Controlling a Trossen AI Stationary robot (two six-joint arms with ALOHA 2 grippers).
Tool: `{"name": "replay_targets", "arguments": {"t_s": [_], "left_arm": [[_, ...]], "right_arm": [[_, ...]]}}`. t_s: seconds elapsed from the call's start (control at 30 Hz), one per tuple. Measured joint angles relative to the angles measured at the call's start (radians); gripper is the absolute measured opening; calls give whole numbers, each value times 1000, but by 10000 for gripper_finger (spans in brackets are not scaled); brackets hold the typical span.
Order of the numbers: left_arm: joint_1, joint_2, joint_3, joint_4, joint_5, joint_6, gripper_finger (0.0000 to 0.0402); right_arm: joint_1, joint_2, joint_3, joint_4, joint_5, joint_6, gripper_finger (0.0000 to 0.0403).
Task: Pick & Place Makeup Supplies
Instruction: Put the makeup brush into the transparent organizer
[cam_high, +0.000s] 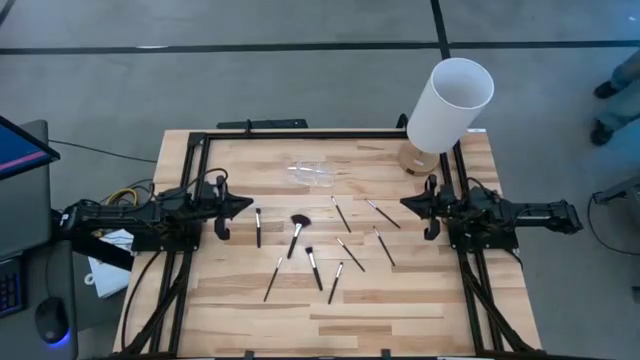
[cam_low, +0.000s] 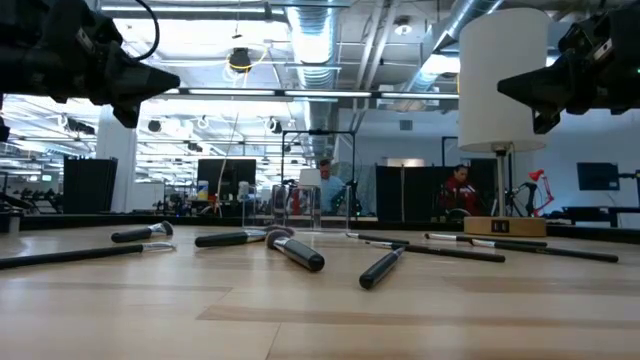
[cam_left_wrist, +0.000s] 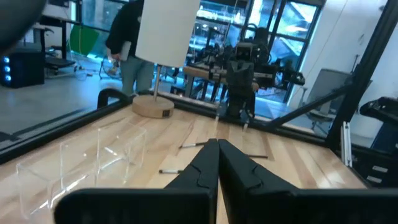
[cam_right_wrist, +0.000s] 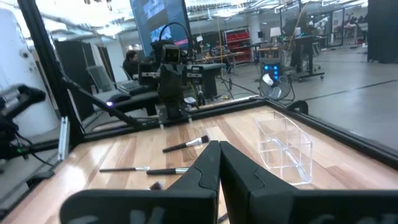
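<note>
Several slim black-handled makeup brushes (cam_high: 320, 245) lie flat and scattered on the wooden table's middle; one has a wide fluffy dark head (cam_high: 299, 220). They also show in the low view as brushes (cam_low: 295, 250). My left gripper (cam_high: 247, 205) hovers shut above the table's left side, left of the brushes. My right gripper (cam_high: 405, 203) hovers shut above the right side, right of the brushes. Both are raised in the low view, left gripper (cam_low: 170, 82) and right gripper (cam_low: 505, 90). Shut fingertips show in the wrist views, left gripper (cam_left_wrist: 217, 144) and right gripper (cam_right_wrist: 218, 146).
A small clear plastic holder (cam_high: 318, 174) stands at the table's far middle. A tall white cylinder (cam_high: 448, 105) on a round wooden base stands at the far right corner. A black frame (cam_high: 300, 134) borders the table. People show in the room beyond.
</note>
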Motion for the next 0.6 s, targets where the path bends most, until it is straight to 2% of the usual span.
{"name": "replay_targets", "arguments": {"t_s": [0.13,0.23,0.43,0.6], "left_arm": [[0,0,0,18,0,-2,6],[0,0,0,31,0,2,6],[1,0,0,104,0,53,6],[1,0,0,151,-27,117,6]], "right_arm": [[-5,0,0,34,2,51,0],[-13,0,3,62,17,12,0],[-61,57,64,-88,57,39,0],[-94,196,138,-184,60,40,0]]}}
